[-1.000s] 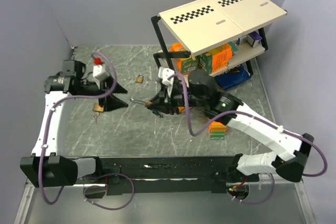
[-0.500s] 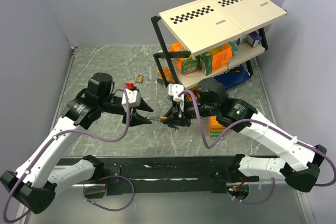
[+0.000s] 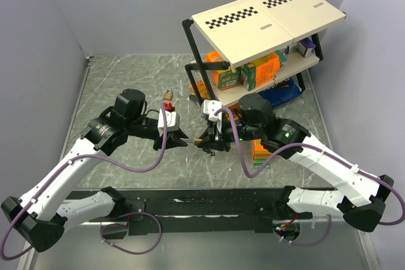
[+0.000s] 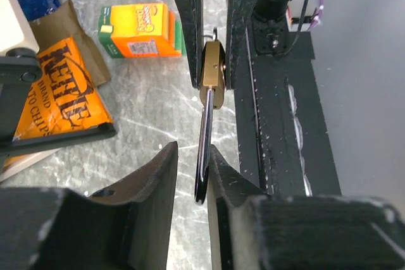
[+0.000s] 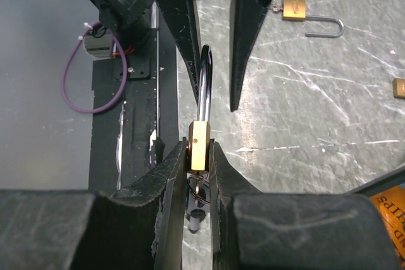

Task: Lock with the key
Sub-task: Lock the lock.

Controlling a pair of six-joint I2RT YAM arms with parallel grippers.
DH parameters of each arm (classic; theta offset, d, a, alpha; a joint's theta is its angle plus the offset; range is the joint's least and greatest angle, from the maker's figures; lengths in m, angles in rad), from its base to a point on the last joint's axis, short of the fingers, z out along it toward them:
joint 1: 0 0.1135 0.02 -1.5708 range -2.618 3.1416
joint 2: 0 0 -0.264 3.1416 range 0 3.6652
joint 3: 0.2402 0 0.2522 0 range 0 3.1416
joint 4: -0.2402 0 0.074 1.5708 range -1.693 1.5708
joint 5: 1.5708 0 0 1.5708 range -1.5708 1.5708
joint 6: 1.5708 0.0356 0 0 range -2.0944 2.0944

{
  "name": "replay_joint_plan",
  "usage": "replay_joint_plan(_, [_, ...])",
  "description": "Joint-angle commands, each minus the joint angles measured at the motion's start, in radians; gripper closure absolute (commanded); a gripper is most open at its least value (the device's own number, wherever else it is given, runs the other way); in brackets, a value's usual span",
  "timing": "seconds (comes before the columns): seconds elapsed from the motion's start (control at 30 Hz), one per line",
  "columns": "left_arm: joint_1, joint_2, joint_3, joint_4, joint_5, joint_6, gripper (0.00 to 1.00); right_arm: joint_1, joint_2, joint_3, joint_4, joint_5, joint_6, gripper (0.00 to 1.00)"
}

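Note:
My right gripper [image 3: 205,140] is shut on the brass body of a small padlock [image 5: 198,145], held above the table. Its steel shackle [image 5: 204,86] points at my left gripper [image 3: 180,139]. A key ring and a key [image 5: 200,202] hang from the lock's bottom between the right fingers. In the left wrist view the padlock [image 4: 212,74] is straight ahead. Its shackle [image 4: 204,150] lies between my left fingers, against the right one [image 4: 226,181], with a gap to the left one [image 4: 155,181]. The left gripper [image 4: 193,150] is open.
Another brass padlock [image 5: 295,7] lies on the table with its shackle open. A third one [image 3: 168,95] lies further back. A black rack [image 3: 266,17] with snack boxes stands at the back right. An orange box [image 4: 136,30] and a chip bag [image 4: 63,93] lie near it.
My left arm has swung from the table's left side to the middle, and its fingers now straddle the shackle. My right gripper, still holding the padlock, has shifted slightly right and nearer.

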Motion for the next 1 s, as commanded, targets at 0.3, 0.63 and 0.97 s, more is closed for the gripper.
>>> replay_joint_plan(0.3, [-0.023,0.001,0.052,-0.025,-0.031,0.054,0.99,-0.004,-0.014,0.0,0.036,-0.001,-0.014,1.0])
replay_joint_plan(0.63, [-0.038,0.015,0.034,0.071,0.0,-0.057,0.99,0.001,0.027,0.02,0.056,-0.067,-0.014,1.0])
replay_joint_plan(0.97, [-0.098,0.05,0.024,0.223,0.014,-0.124,0.99,0.019,0.102,0.028,0.156,-0.128,0.023,1.0])
